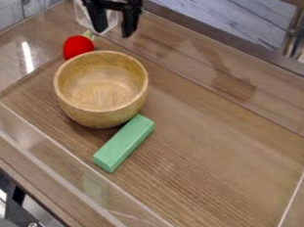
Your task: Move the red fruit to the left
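The red fruit [77,47] lies on the wooden table at the upper left, just beyond the far left rim of the wooden bowl [102,87]. It is small, bright red and rounded. My black gripper [110,25] hangs above and slightly to the right of it, pointing down. Its two fingers stand apart with nothing between them, and they do not touch the fruit.
A green rectangular block [124,142] lies in front of the bowl, angled toward the near edge. Clear plastic walls [59,163] fence the table on the near and left sides. A metal leg [296,42] stands at the far right.
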